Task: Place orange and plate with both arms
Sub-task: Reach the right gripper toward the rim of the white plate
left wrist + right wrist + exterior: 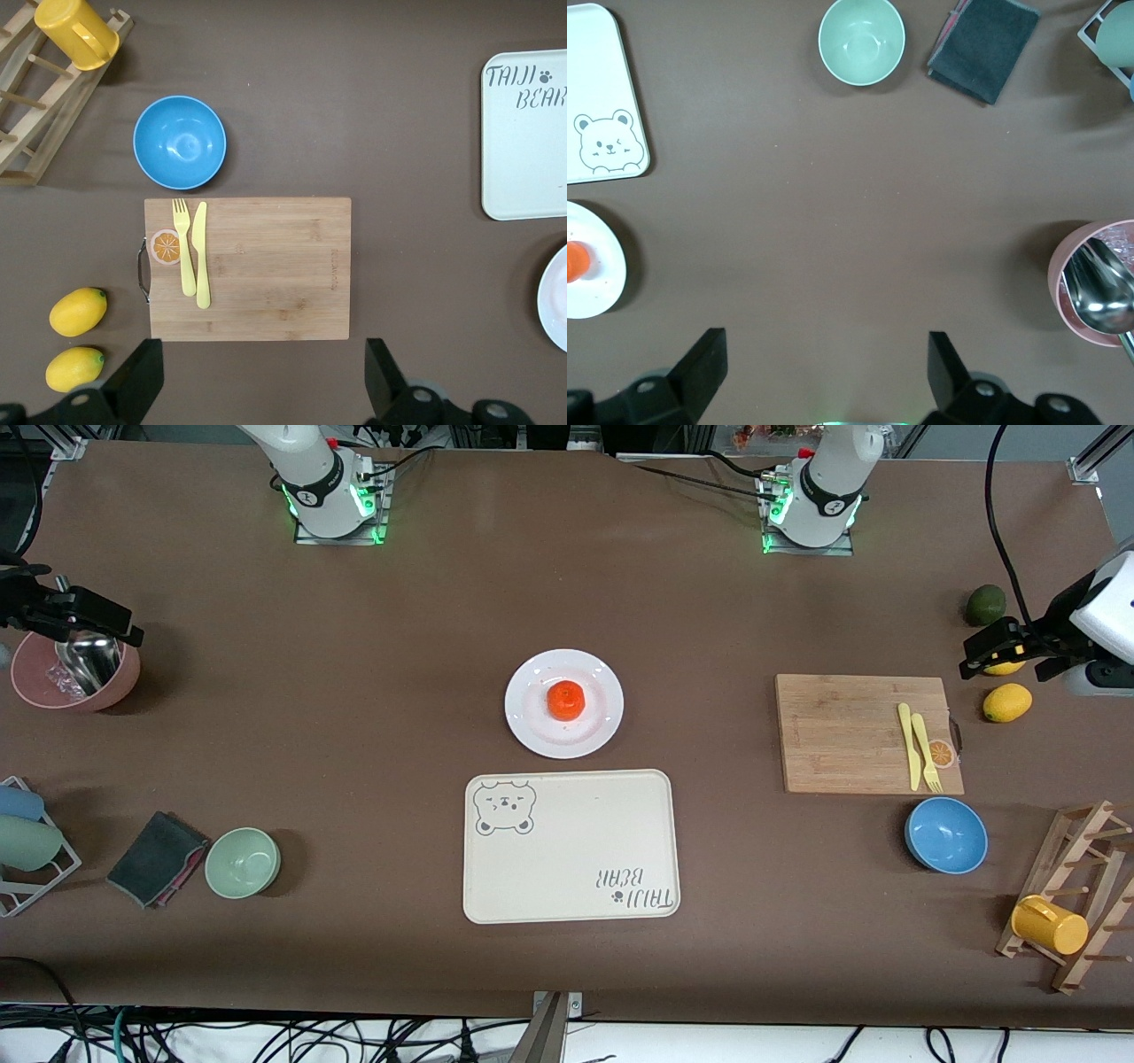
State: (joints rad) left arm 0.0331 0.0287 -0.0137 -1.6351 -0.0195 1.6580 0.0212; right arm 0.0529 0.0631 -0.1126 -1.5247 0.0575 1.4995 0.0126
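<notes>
Both my jaws wide and empty, left gripper (1005, 651) over the lemons, right gripper (84, 624) over the pink bowl; small round orange (565, 700) sits on the glossy white plate (532, 717) mid-desk, so a tilted lift could roll it off.

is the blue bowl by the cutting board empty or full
Empty. The round blue bowl beside the wooden cutting board shows only its bare glossy inside.
</notes>
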